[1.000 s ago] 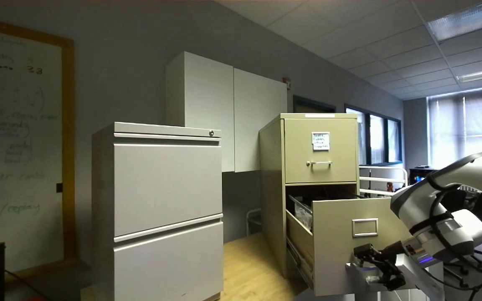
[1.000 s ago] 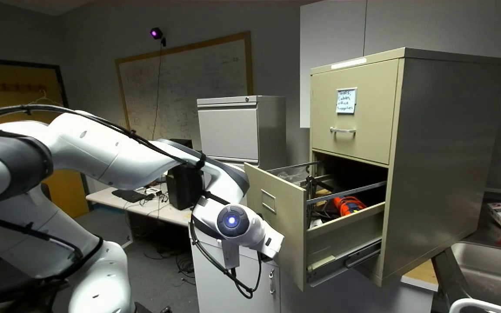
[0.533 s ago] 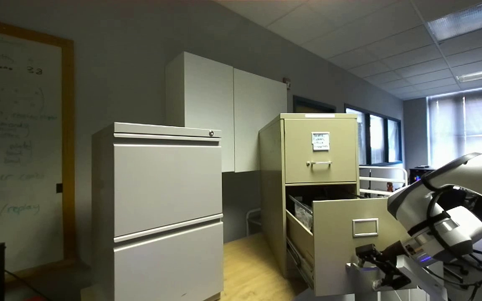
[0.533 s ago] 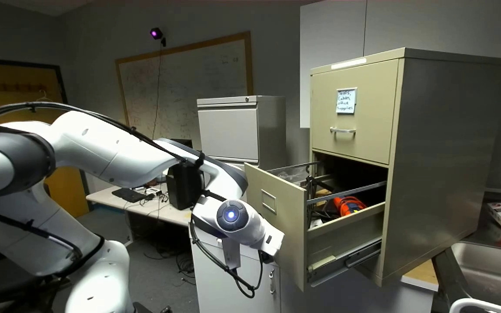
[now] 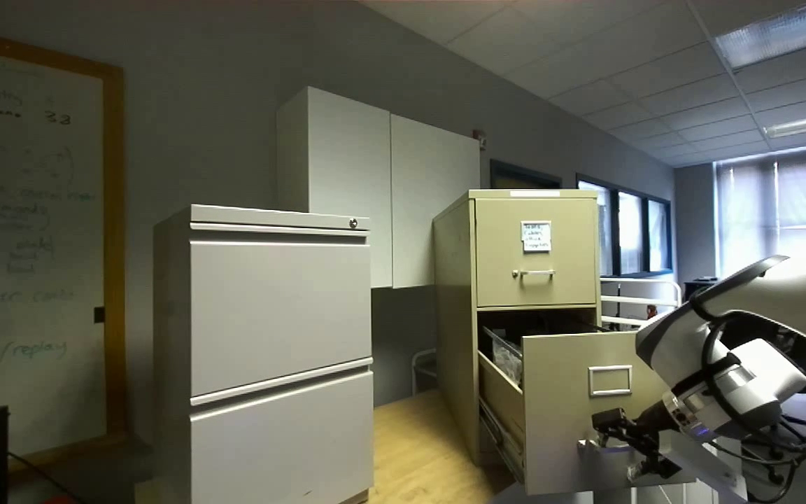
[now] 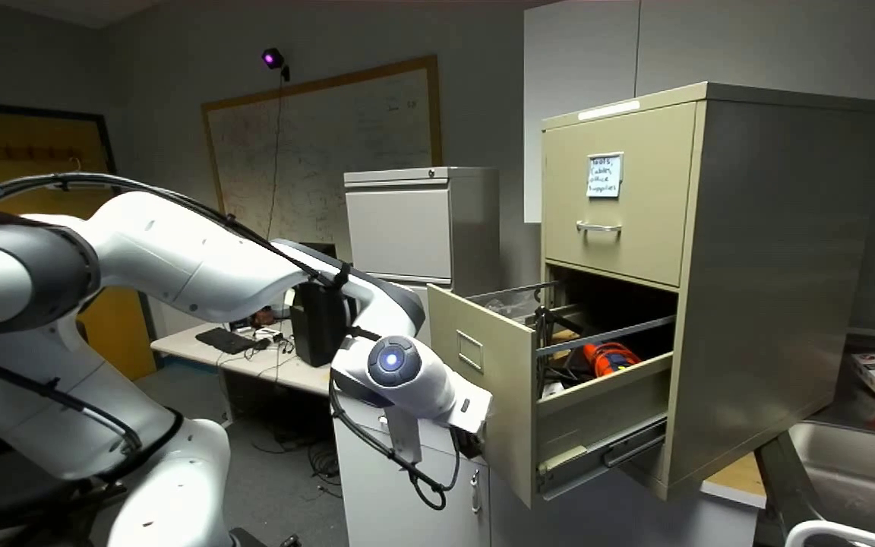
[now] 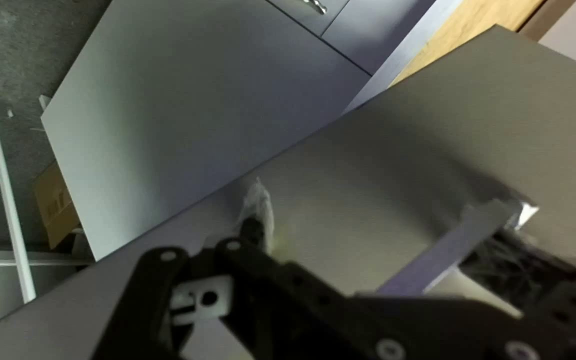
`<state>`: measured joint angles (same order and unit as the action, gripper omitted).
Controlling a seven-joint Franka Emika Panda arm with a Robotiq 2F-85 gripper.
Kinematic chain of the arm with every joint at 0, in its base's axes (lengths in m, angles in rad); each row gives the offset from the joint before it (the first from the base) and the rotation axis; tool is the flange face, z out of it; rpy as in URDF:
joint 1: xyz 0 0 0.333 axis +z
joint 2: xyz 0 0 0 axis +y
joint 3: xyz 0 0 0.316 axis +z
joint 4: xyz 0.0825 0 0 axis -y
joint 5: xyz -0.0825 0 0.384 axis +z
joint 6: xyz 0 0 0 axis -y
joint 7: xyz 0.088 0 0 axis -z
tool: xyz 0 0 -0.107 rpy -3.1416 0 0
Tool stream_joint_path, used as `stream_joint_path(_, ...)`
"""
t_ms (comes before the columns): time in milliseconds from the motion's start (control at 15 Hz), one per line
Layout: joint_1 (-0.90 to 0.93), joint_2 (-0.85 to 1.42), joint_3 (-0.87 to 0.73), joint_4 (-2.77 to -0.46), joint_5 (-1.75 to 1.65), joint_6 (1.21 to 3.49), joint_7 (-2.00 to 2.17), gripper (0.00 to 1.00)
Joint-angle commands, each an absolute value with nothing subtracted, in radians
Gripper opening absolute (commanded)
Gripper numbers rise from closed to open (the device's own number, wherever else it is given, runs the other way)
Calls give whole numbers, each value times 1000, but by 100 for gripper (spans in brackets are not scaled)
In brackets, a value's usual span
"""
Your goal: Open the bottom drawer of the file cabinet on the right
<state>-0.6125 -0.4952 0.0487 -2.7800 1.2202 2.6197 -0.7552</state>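
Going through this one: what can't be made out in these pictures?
Bottom drawer: in an exterior view its front hides most of the inside.
Drawer handle: blurred in the wrist view, hidden behind the arm in an exterior view.
Gripper: in an exterior view it overlaps the handle, so contact can't be judged.
Arm: cut off by picture edges in both exterior views.
Whiteboard: writing too faint to read in an exterior view.

The bottom drawer [image 5: 558, 420] blocks the claw [image 5: 620, 451] ahead, free air above.
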Motion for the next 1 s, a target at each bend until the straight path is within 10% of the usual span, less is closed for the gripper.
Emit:
stream_joint_path(0,-626,-536,147,-2783,1308,2665,-827,100)
stream_joint_path(933,-430,-596,423,-2797,1895,3184,-1040,100)
